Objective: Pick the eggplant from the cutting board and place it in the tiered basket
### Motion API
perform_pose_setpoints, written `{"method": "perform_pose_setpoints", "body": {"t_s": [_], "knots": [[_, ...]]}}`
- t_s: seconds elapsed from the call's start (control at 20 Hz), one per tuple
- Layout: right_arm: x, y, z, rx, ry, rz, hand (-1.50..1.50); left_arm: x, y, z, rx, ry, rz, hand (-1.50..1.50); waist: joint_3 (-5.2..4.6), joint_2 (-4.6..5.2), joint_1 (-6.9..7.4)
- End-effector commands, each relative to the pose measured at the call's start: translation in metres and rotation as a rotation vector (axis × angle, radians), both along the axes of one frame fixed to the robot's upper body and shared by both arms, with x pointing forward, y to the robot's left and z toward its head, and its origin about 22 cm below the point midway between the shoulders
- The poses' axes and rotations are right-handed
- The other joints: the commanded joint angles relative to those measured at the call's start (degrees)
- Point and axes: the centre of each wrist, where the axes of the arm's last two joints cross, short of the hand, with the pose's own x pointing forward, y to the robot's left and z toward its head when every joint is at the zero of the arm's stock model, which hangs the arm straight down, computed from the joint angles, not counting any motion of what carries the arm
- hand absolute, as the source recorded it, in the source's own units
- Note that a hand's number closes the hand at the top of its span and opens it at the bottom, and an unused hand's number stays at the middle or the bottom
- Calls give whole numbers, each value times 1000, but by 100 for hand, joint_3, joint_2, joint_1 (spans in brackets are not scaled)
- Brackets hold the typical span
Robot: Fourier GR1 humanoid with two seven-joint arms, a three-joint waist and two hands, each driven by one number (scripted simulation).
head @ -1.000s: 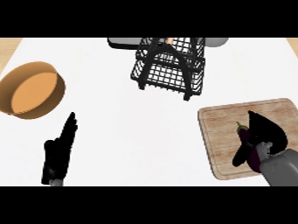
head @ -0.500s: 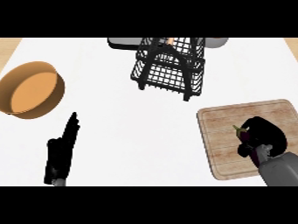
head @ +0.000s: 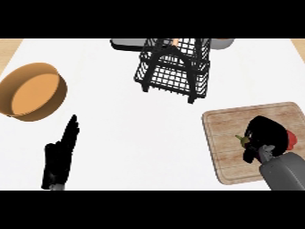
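Since the view a second ago, when your right hand stood with fingers pointed over the dark purple eggplant, those fingers have curled down and now wrap it, so you should read the grasp as made and the lift as not yet begun. Under the curled fingers the eggplant remains on the square wooden cutting board, almost wholly hidden; only its green stem end shows, poking out just past the fingers on the side toward the board's left edge. From that, its long axis appears to run across the palm, stem toward your left and body toward a small red object at the far side of the fingers; you cannot confirm more. Your left hand rests open, fingers straight, well apart. The black wire tiered basket awaits beyond the board.
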Motion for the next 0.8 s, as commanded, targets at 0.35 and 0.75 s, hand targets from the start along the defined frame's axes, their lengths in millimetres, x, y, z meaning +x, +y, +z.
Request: {"method": "perform_pose_setpoints", "body": {"t_s": [0.35,0.75], "knots": [[3,37,20,216,-230,400,150,0,6,9,-7,10,-1,0,71,44,45],[-4,10,126,474,-612,315,150,1,9,-3,5,10,36,0,55,12,-174]]}}
